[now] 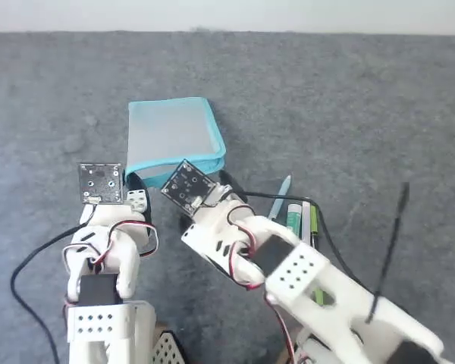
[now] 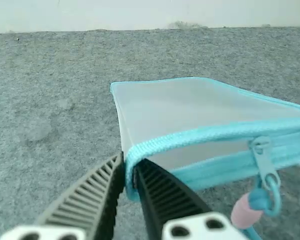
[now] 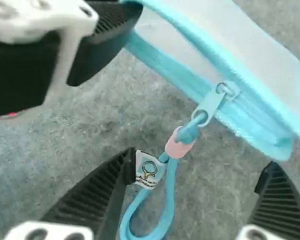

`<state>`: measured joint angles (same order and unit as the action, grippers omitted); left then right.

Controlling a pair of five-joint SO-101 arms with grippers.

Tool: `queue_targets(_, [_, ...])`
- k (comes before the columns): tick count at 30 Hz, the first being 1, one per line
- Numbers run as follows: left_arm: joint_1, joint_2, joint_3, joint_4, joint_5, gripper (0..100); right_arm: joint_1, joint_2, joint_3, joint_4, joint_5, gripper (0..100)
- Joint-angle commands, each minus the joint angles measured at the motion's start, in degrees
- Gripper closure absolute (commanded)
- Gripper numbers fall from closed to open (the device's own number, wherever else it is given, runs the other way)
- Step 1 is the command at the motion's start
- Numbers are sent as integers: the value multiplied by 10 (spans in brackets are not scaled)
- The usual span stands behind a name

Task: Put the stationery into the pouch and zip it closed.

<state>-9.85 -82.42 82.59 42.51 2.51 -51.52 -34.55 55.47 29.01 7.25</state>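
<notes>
The pouch is translucent with a light-blue zipper edge and its near edge is held up off the grey carpet. My left gripper is shut on the pouch's zipper-edge corner. The zipper pull carries a pink bead and a blue cord loop. My right gripper stands open around that cord, which lies close to one finger. In the high view both grippers sit at the pouch's near edge, left gripper and right gripper. The stationery, several pens, lies on the carpet beside the right arm.
Grey carpet covers the table out to a pale wall at the back. Black cables trail across the carpet by the right arm. The left gripper's body is close to my right gripper.
</notes>
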Motion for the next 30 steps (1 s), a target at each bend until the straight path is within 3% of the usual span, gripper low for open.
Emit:
queue_targets(1, [-2,-9,-25,-2,10,987,-7,26,-7,-53,-8,637])
queue_targets(12, [-2,-9,-25,-2,9,987,-3,109,-7,-144,-7,646])
queue_targets(18, [-2,-9,-25,-2,10,987,15,111,-13,-145,-8,835])
queue_targets(25, [-3,-9,-25,-1,9,987,53,110,-10,-160,-8,870])
queue_targets(29, [-4,-9,-25,-1,8,987,66,110,-21,-120,-8,998])
queue_targets(30, [-4,-9,-25,-1,8,987,70,109,-25,-104,-8,983])
